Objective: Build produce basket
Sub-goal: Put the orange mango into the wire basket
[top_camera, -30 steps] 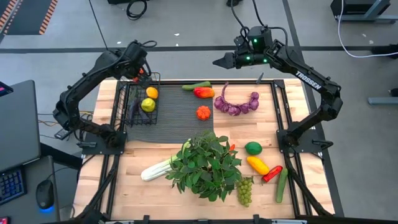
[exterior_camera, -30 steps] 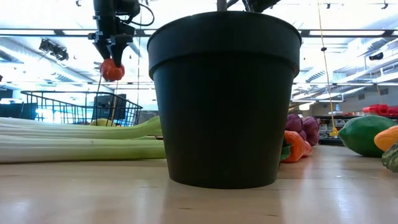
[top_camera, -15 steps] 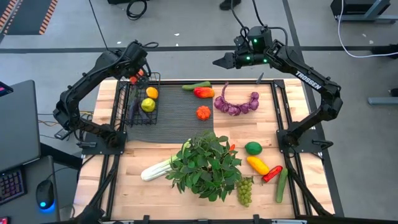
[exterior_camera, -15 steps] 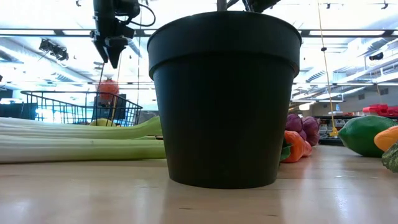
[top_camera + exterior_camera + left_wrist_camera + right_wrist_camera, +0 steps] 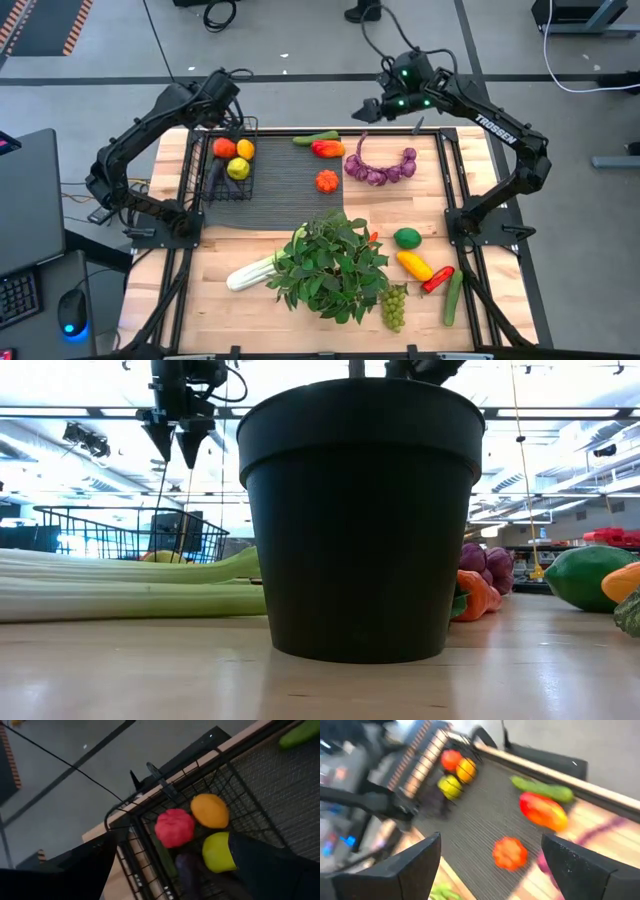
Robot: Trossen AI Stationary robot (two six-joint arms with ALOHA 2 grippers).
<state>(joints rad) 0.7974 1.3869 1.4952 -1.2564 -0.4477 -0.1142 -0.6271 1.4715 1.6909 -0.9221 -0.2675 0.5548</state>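
A leafy potted plant is standing in front of the ribbed mat, whose left end is carrying the basket of produce beneath the spread-fingered left gripper, the right gripper hovering spread beyond.

The left gripper hung with fingers spread above the desk's far left corner, while the right gripper, also spread wide, hovered beyond the desk's far edge.
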